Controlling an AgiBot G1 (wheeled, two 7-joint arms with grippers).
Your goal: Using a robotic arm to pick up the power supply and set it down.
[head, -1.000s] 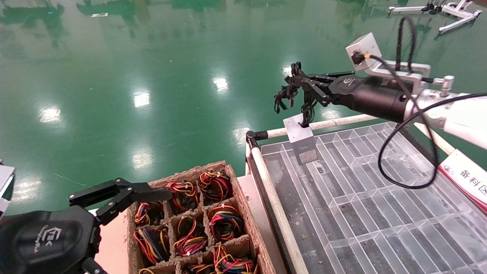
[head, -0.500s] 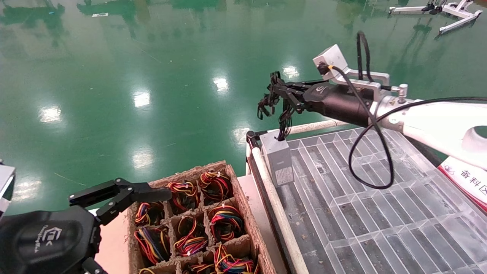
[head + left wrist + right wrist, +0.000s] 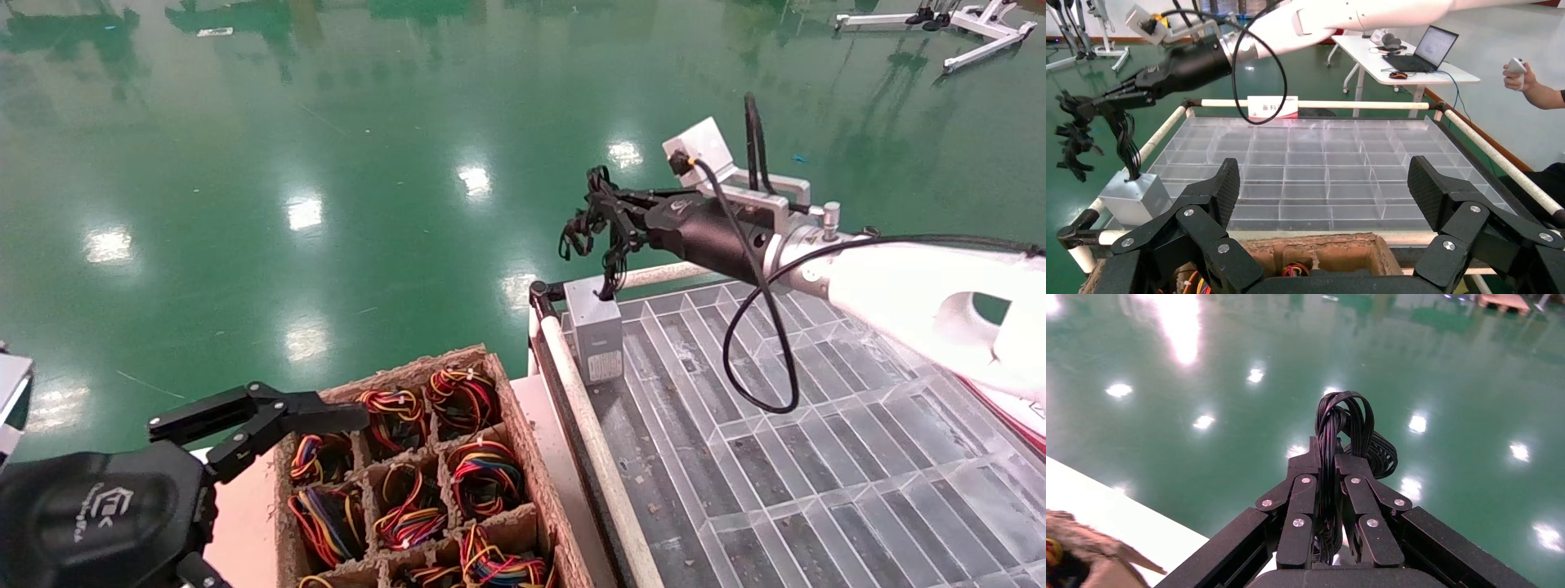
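Observation:
The power supply (image 3: 595, 331) is a small silver-grey box with a printed label, standing on end at the far-left corner of the clear tray (image 3: 776, 425). It also shows in the left wrist view (image 3: 1135, 197). Its black cable bundle (image 3: 1346, 422) runs up into my right gripper (image 3: 609, 219), which is shut on the cables just above the box (image 3: 1329, 450). I cannot tell whether the box rests on the tray or hangs. My left gripper (image 3: 339, 416) is parked low over the cardboard box, open and empty (image 3: 1324, 184).
A cardboard divider box (image 3: 523, 425) holds several coils of multicoloured wires (image 3: 482, 478). White tube rails (image 3: 588, 441) edge the tray. Green floor lies beyond. In the left wrist view a person's hand (image 3: 1523, 70) and a table with a laptop (image 3: 1422, 52) are behind the tray.
My right gripper has carried the power supply left and down, from above the tray's far rail to its far-left corner. The left arm has not moved.

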